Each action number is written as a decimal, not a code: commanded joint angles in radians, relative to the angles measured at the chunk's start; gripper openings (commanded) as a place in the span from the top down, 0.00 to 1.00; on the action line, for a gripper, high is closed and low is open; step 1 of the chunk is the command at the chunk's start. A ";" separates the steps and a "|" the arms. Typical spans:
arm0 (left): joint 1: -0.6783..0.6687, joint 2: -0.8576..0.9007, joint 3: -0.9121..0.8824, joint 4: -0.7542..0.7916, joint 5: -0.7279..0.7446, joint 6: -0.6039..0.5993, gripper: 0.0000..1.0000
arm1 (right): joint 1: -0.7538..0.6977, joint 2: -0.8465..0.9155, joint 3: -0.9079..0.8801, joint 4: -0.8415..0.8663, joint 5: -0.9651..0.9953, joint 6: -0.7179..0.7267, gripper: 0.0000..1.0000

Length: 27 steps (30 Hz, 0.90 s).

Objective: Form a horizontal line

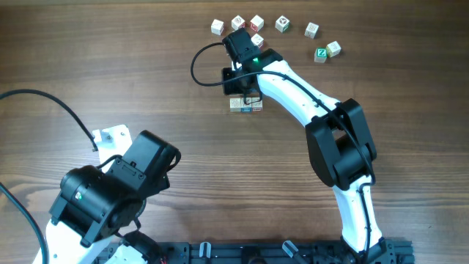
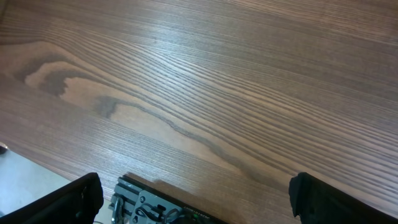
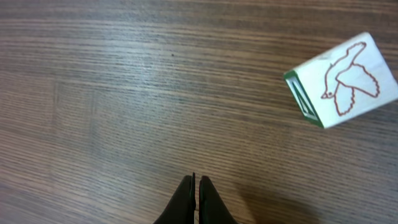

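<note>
The horizontal line (image 1: 245, 105) is a short row of small whitish wooden cubes on the wooden table, just below my right gripper (image 1: 239, 88), which partly hides it. In the right wrist view the right gripper's jaws (image 3: 196, 182) are shut with nothing between them, over bare table. A cube with a red bird outline and a green-edged side (image 3: 339, 81) lies tilted to the upper right of the jaws, apart from them. My left gripper (image 2: 196, 190) is open and empty near the table's front edge, far from the cubes.
Several loose cubes lie scattered at the back, among them one at the far left (image 1: 217, 27), a green-printed one (image 1: 321, 53) and a pale one (image 1: 333, 48). A black rail (image 1: 278, 253) runs along the front edge. A small white fixture (image 1: 110, 136) sits at the left.
</note>
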 commanded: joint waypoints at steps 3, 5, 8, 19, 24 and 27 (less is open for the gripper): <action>0.005 -0.001 -0.004 0.000 -0.017 -0.010 0.00 | 0.000 0.027 0.001 -0.035 0.025 0.031 0.95; 0.005 -0.001 -0.004 0.000 -0.017 -0.010 0.00 | 0.001 0.027 0.001 -0.044 0.024 0.030 0.95; 0.005 -0.001 -0.004 0.000 -0.017 -0.010 0.00 | 0.001 0.027 0.001 -0.058 0.024 0.034 0.95; 0.005 -0.001 -0.004 0.000 -0.017 -0.010 0.00 | 0.002 0.027 0.001 -0.092 0.021 0.053 0.96; 0.005 -0.001 -0.004 0.000 -0.017 -0.010 0.00 | 0.002 0.027 0.001 -0.096 0.020 0.053 0.95; 0.005 -0.001 -0.004 0.000 -0.017 -0.010 0.00 | 0.002 0.027 0.001 -0.102 0.020 0.054 0.95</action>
